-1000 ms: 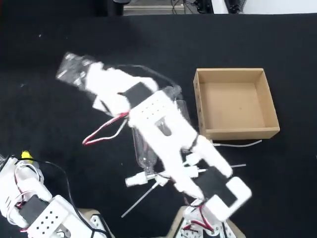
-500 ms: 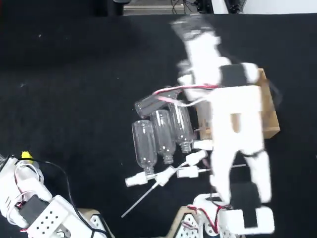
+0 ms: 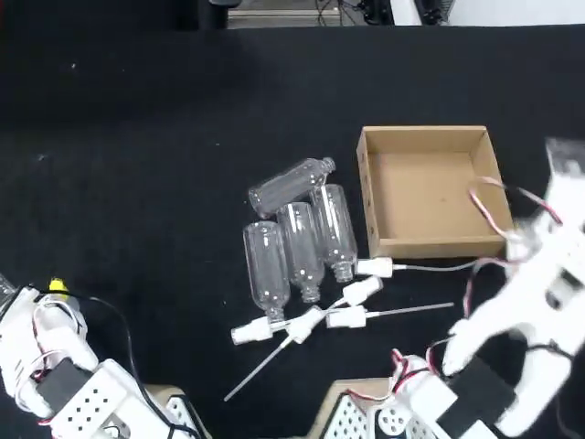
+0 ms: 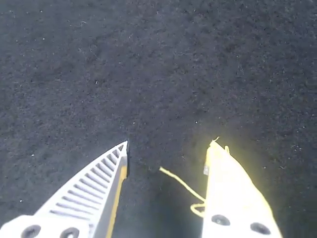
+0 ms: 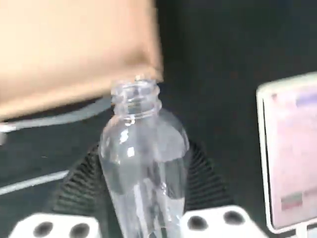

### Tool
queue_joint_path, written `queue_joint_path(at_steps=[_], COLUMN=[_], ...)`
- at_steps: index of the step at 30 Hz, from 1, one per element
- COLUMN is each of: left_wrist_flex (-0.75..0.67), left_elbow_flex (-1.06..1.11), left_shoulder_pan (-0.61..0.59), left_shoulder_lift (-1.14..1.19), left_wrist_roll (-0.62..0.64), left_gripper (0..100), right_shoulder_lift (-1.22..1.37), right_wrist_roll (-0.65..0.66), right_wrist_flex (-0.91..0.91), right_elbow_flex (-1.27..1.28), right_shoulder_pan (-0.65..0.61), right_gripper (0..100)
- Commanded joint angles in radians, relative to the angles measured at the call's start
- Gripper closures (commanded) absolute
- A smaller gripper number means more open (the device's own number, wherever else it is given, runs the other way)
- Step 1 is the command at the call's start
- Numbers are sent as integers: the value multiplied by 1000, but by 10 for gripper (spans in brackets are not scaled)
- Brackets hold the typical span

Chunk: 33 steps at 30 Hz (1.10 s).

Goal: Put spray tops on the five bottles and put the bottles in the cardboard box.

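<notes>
- The right gripper (image 5: 146,148) is clamped on a clear bottle (image 5: 143,163), held between black ribbed fingers (image 5: 74,186) with its neck uncapped.
- A white-edged panel (image 5: 292,153) with a pinkish face sits close by; its print is too blurred to read.
- The right wrist view shows the tan wall of the cardboard box (image 5: 74,49) just past the bottle's open neck. The high view gives the right arm (image 3: 539,302) as a blur at the table's right side, beyond the box.
- The left gripper (image 4: 168,145) hangs with jaws spread and holds nothing, over black cloth (image 4: 148,59). A yellow thread (image 4: 181,183) curls between its fingers.
- From above, four bottles (image 3: 300,238) lie on their sides just left of the box, with loose spray tops (image 3: 345,317) scattered at their necks.
- A second ago the right arm stretched far to the left of those bottles. Half a second ago it crossed the box, and now it has swung to the right. The four bottles and the tops have not shifted.
</notes>
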Motion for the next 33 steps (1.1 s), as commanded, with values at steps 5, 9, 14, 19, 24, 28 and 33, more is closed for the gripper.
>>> queue_joint_path(at_steps=[5,9,14,19,24,28,33], left_wrist_flex=[0,0,0,0,0,0,2], left_elbow_flex=[-22,-22,-22,-22,-22,-22,-22], left_shoulder_pan=[15,8,7,13,13,8,7], left_shoulder_lift=[-6,-6,-6,-6,-6,-6,-6], left_wrist_roll=[5,5,5,5,5,5,5], left_gripper=[760,760,759,759,759,759,759], right_shoulder_lift=[48,117,213,236,243,245,245], right_wrist_roll=[69,72,74,110,169,203,279], right_wrist_flex=[-222,-258,-252,-166,28,46,-2], right_elbow_flex=[186,225,171,99,-30,-30,59], right_shoulder_pan=[144,137,135,135,138,147,175], right_gripper=[983,934,810,772,734,736,736])
